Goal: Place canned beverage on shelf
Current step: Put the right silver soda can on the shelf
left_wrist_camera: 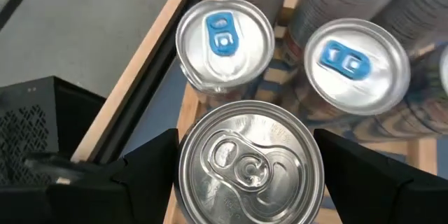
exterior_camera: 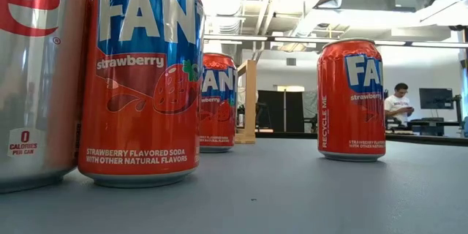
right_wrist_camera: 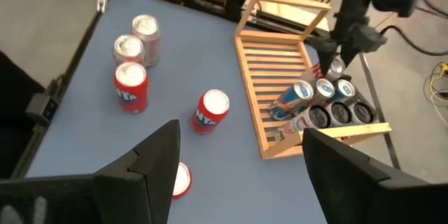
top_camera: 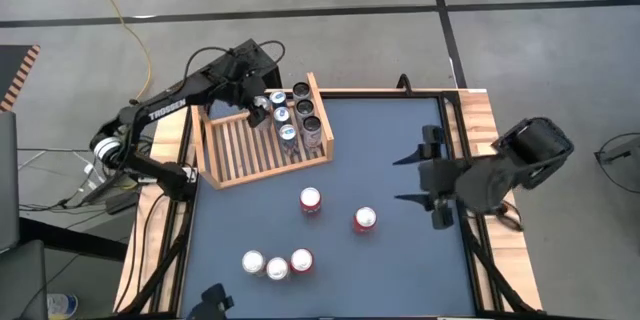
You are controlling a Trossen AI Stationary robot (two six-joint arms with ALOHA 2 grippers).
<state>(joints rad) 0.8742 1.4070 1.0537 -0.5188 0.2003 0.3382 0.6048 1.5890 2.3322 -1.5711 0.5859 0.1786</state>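
The light-wood slatted shelf (top_camera: 240, 150) stands at the table's far left, its side board (right_wrist_camera: 252, 77) also clear in the right wrist view. Several cans (top_camera: 307, 108) stand in rows at its right end. My left gripper (top_camera: 263, 108) is over the shelf beside those rows, shut on a silver-topped can (left_wrist_camera: 248, 161), which also shows in the right wrist view (right_wrist_camera: 337, 64). Two blue-tabbed cans (left_wrist_camera: 224, 38) stand just beyond the held can. My right gripper (top_camera: 413, 177) hovers open over the table's right side with nothing between its fingers. My left gripper has the silver-topped can between its two fingers, one on each side of the can's wall just under the top rim (left_wrist_camera: 183, 175). The fingers slant down from the far left. The can is upright. Its own top hides its bottom, so whether it rests on the slats cannot be told.
Two red cans (top_camera: 310, 200) (top_camera: 365, 220) stand mid-table. A third red can (top_camera: 301, 260) and two silver cans (top_camera: 253, 261) stand nearer the front. The shelf's left part is bare slats. A black ridged box (left_wrist_camera: 42, 119) sits beside the shelf.
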